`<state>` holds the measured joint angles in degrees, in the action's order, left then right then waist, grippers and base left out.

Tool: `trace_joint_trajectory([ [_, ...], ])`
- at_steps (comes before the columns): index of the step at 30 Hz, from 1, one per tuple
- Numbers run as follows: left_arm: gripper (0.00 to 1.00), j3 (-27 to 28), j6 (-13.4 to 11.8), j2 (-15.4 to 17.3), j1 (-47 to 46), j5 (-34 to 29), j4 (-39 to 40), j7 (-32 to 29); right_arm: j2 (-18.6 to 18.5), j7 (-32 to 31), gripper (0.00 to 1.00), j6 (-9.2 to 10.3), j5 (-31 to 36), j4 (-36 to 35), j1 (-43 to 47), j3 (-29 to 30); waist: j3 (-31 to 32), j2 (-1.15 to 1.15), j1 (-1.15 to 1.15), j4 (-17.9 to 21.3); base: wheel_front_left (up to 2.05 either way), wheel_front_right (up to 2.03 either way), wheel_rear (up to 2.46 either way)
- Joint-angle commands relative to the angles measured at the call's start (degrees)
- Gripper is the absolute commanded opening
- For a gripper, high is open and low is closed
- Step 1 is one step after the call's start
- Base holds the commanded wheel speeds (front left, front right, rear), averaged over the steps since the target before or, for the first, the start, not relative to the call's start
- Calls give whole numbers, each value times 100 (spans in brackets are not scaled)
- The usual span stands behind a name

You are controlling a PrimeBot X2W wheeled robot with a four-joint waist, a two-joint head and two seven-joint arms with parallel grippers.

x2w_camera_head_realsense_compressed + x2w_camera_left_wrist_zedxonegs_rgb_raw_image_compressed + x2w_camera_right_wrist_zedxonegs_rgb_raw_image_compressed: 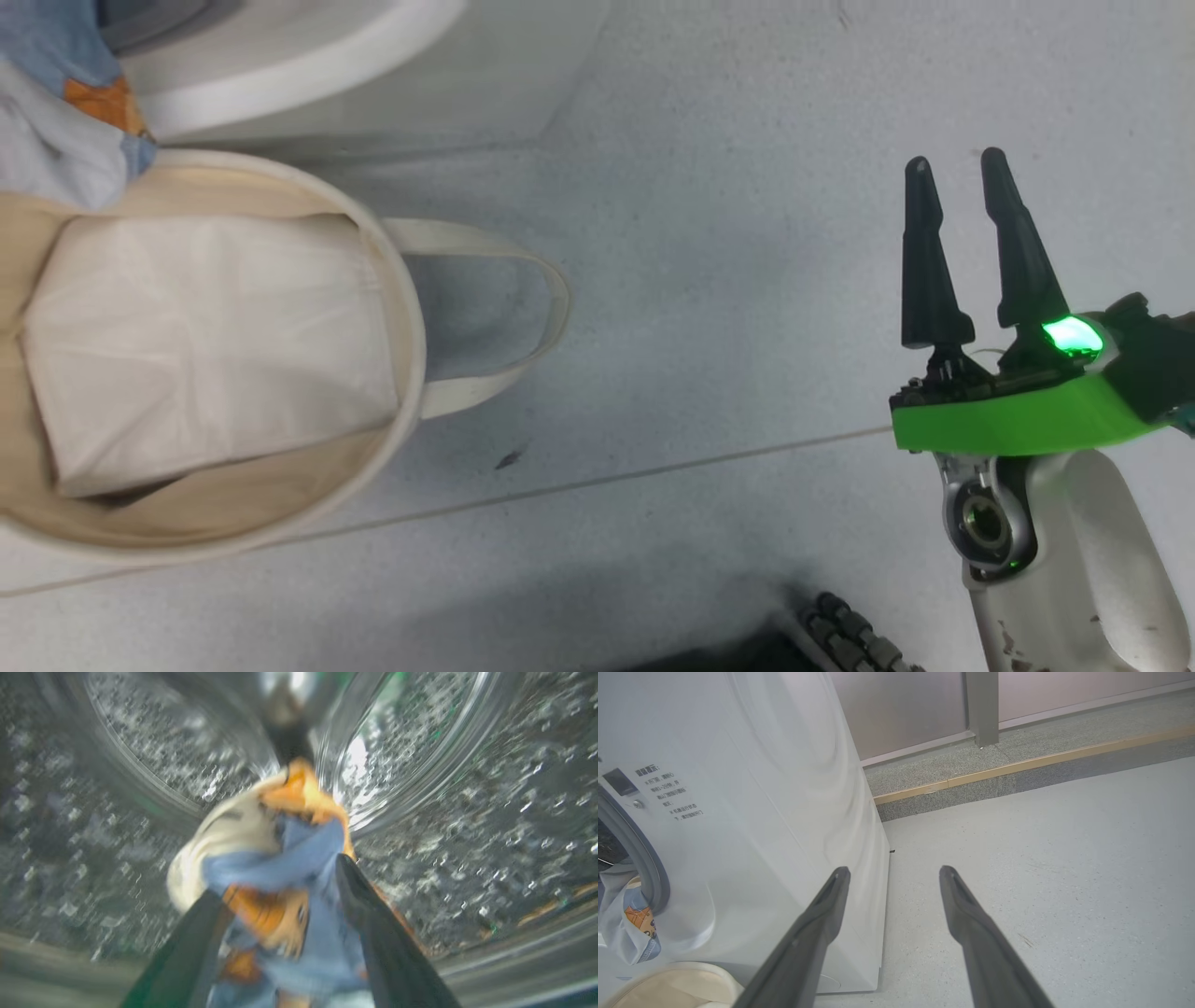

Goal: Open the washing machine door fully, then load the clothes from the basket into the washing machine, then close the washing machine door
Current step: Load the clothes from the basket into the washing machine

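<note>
The left gripper (278,877) was spread inside the washing machine (467,812), the clothes (275,858) bunched between its fingers (373,924), apparently loose in the blur. Soft, light, floppy: best pinched at a thick fold. The right gripper (957,161) hung spread.

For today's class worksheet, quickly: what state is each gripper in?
Left gripper: open, clothes lying between its jaws.
Right gripper: open, holding nothing.
</note>
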<state>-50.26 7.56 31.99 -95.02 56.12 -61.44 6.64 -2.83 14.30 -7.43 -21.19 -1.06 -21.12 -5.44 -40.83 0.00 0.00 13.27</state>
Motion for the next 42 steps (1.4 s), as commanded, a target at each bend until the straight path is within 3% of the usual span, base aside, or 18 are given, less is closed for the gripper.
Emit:
trace_joint_trajectory([
  [1, 100, 23, -8, 156, 84, 121, -29, -153, -5, 70, 100, -6, 57, -99, 107, -126, 215, 0, 0, -103, 0, 0, 0],
  [6, 100, -117, -8, 61, 444, 277, -34, -173, -5, 70, 100, -6, 84, 45, 102, -126, 540, 0, 0, -216, 0, 0, 0],
  [16, 100, -178, -8, -74, 1797, 728, 220, 652, -5, 70, 100, -6, 79, 512, 132, -322, 1578, 0, 0, -433, 0, 0, 0],
  [25, 100, -233, -8, -254, 2985, 751, 713, 828, -5, 54, 100, -6, 56, 866, 259, -343, 2406, 0, 0, -800, 0, 0, 0],
  [29, 100, 224, -62, -243, 3659, 556, 1210, 833, -5, 14, 100, -6, 27, 980, 369, -354, 2828, 0, 0, -882, 0, 0, 0],
  [42, 100, 2051, -815, -152, 6242, -320, 3428, 835, -5, -177, 100, -6, -28, 1127, 781, -345, 3693, 0, 0, -981, 0, 0, 0],
])
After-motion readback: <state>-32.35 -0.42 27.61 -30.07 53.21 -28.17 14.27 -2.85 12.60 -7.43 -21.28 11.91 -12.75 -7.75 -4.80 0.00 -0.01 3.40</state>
